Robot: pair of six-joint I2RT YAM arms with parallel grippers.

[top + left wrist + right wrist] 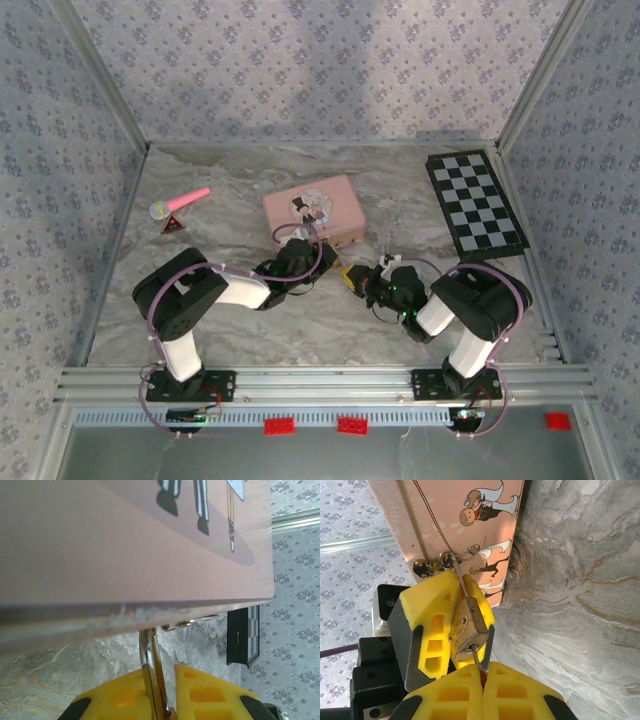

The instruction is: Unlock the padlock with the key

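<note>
The padlock hangs from the pink box's hasp, pinched between the left gripper's fingers. Just beyond it from the box, the right gripper clamps the key, its shaft entering the padlock's underside.

Largely hidden key, perhaps inside padlock

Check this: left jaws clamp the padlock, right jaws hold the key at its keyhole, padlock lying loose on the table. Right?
No. The padlock is not loose on the table: its shackle runs through the hasp on the pink box, per the right wrist view. Left jaws clamping it and right jaws holding the key stand.
</note>
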